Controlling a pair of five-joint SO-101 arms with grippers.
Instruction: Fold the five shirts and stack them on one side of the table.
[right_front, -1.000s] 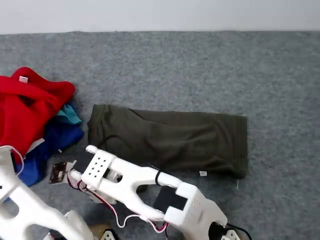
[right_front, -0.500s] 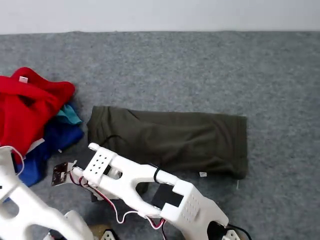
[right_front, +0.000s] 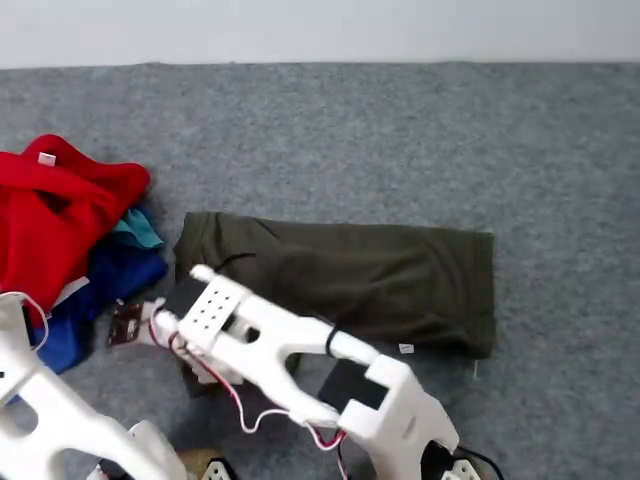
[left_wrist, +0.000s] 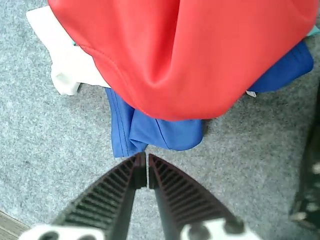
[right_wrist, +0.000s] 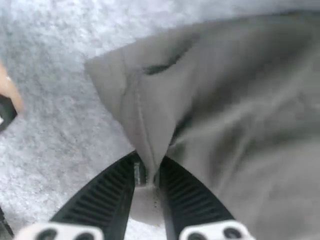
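I am looking at the dark green shirt (right_front: 360, 275) lying as a folded strip across the middle of the grey worktop (right_front: 400, 140), its long side running from 9 to 3 o'clock. My right tool (right_wrist: 148, 172) is pinching a raised fold of that shirt's edge at its 8 o'clock corner, with the fingers (right_wrist: 185, 200) narrowed right down on the cloth. The right arm (right_front: 290, 355) is stretching in from 6 o'clock over the shirt's near edge.

Out at 9 o'clock the other shirts are sitting in a loose heap. The red shirt (right_front: 50, 215) is lying on top, the blue shirt (right_front: 125, 270) is poking out beneath it, and a teal scrap (right_front: 138, 230) is showing between them. A cream cloth (left_wrist: 62, 67) is peeking out from under the red. My left tool (left_wrist: 142, 170) is hovering just beside the blue shirt, its fingers pressed together and holding nothing.
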